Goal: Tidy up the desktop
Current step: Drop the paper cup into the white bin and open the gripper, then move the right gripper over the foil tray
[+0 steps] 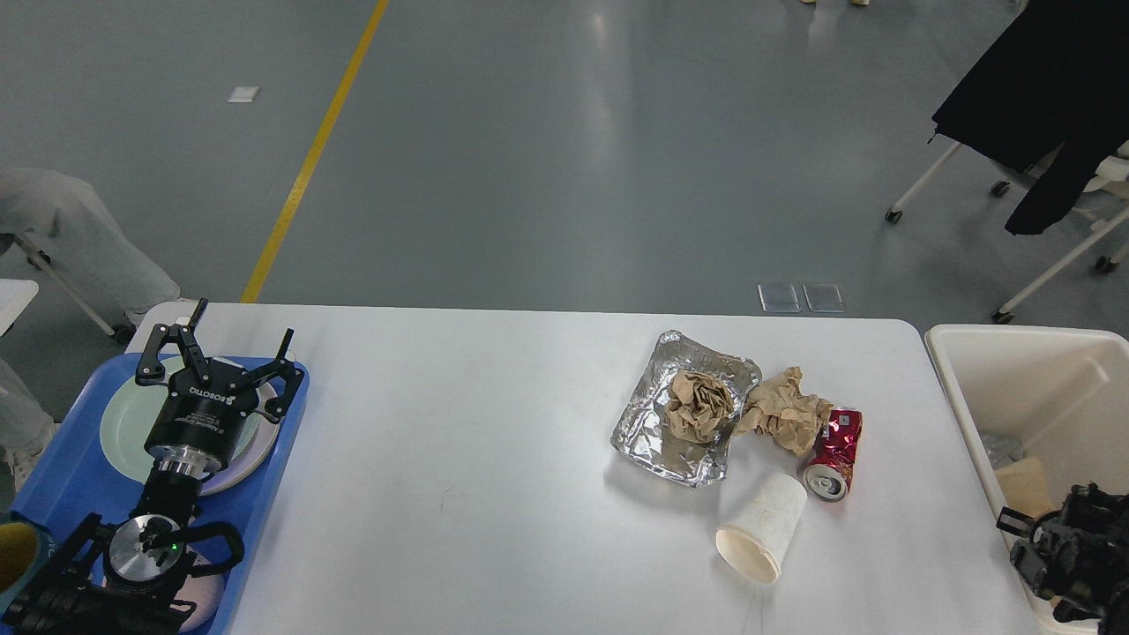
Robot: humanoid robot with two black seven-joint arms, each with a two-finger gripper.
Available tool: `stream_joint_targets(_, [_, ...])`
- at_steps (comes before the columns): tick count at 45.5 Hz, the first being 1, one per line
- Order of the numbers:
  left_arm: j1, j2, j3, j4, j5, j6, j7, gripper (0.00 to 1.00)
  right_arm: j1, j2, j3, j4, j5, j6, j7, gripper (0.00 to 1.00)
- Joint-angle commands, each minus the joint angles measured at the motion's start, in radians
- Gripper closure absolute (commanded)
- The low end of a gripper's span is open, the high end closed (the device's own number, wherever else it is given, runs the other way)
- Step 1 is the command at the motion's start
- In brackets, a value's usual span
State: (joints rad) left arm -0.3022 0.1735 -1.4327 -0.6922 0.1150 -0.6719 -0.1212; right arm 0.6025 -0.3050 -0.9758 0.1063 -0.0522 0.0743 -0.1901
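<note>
— Head view first: what are your jaws doing?

— My left gripper (225,344) hangs over the blue tray (66,481) with its fingers spread wide and nothing between them. Right under the wrist sits a pale plate (119,423), and the tray's far rim lies just below the fingertips. My right gripper (1072,547) is down at the near right corner, dark and seen end-on — I cannot tell whether its jaws are apart or together. It sits at the near wall of the cream bin (1023,370), which stands just off the table's right end.

— And the desktop?

— The desktop (459,423) stretches between my two grippers, white and wide. Well to the right of my left jaws, nearer the right gripper, lies a cluster of litter: a crumpled foil tray (653,441) with a ball of brown paper (699,404) in it, a second brown paper wad (785,410) touching its right edge, and a crushed red can (835,454) touching that wad. A white paper cup (763,529) lies on its side just in front of the foil, mouth toward me.
</note>
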Motion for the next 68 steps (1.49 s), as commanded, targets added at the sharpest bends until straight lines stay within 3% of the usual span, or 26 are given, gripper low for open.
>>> stream_joint_targets(1, [0.0,0.0,0.0,0.0,0.0,0.0,0.0,0.04,-0.003,-0.016,0.002,0.0,0.002,-0.01,-0.003,0.86])
stream_joint_targets(9, [0.0,0.0,0.0,0.0,0.0,0.0,0.0,0.04,-0.001,-0.037,0.0,0.0,0.003,-0.073,-0.002,0.0])
stream_joint_targets(32, [0.0,0.0,0.0,0.0,0.0,0.0,0.0,0.04,0.081,-0.091,0.016,0.058,0.003,-0.07,-0.005,0.0])
stream_joint_targets(42, [0.0,0.001,0.0,-0.001,0.0,0.0,0.0,0.04,0.347,-0.261,0.0,0.45,-0.023,-0.057,-0.022,0.0])
stream_joint_targets(50, [0.0,0.0,0.0,-0.001,0.0,0.0,0.0,0.04,0.657,-0.298,-0.098,0.737,-0.175,0.099,-0.086,0.0])
stream_joint_targets(53, [0.0,0.0,0.0,-0.001,0.0,0.0,0.0,0.04,0.808,-0.298,-0.164,0.876,-0.176,0.18,-0.086,0.0])
stream_joint_targets(64, [0.0,0.0,0.0,-0.001,0.0,0.0,0.0,0.04,1.175,-0.191,-0.308,1.144,-0.172,0.35,-0.085,0.0])
stream_joint_targets(68, [0.0,0.0,0.0,0.0,0.0,0.0,0.0,0.04,1.286,-0.164,-0.299,1.242,-0.164,0.368,-0.078,0.0])
